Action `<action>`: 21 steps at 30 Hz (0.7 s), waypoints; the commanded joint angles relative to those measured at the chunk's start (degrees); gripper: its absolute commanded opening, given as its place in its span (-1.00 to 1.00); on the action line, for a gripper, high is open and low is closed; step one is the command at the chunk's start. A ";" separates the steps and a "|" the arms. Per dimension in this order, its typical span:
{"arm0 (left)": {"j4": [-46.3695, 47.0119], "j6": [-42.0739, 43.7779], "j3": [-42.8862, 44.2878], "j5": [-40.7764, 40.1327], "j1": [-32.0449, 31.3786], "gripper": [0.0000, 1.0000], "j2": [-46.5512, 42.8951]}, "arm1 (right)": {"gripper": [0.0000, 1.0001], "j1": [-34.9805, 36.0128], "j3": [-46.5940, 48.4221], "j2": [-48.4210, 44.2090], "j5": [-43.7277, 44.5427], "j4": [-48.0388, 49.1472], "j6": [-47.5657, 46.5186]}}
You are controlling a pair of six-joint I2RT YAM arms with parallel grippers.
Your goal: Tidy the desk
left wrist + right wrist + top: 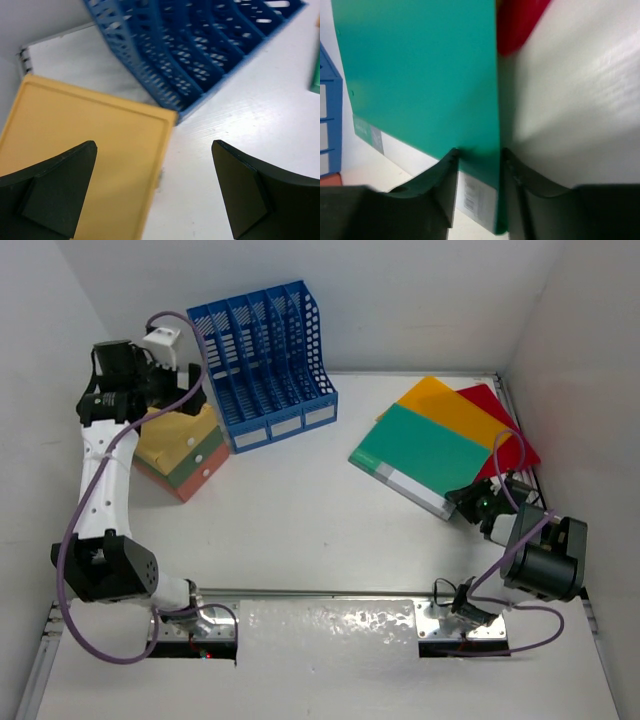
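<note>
The desk (300, 530) is a white tabletop inside white walls. A green folder (425, 452) lies at the right, on top of an orange folder (450, 402) and a red folder (503, 420). My right gripper (468, 502) is at the green folder's near corner. In the right wrist view the gripper (479, 152) has its jaws narrowly apart, closed on that corner of the green folder (420, 70). My left gripper (188, 398) hovers at the far left over the drawer box (185, 455). In its wrist view the gripper (153, 147) is wide open and empty.
A blue slotted file rack (265, 350) stands at the back, right of the drawer box; it also shows in the left wrist view (200, 50). The box's yellow top (90, 130) lies under the left finger. White walls close in on three sides. Metal rails (330, 592) run along the near edge.
</note>
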 commanded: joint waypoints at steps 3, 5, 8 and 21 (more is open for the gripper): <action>-0.66 0.79 0.16 -0.51 -8.79 0.99 -5.57 | -0.57 -0.05 -5.16 0.20 -4.70 4.23 3.00; -0.66 0.18 0.07 -2.00 -14.59 0.99 -5.66 | -0.78 -0.05 -5.78 -1.82 -5.84 4.06 3.27; 0.91 -0.52 -1.50 -9.62 -24.34 0.98 -3.92 | -1.00 -0.05 -5.43 -5.16 -6.72 0.73 2.14; 28.51 28.96 -27.34 -45.66 -58.81 0.94 -6.37 | -1.00 0.03 -1.65 -14.39 -16.31 -5.61 6.25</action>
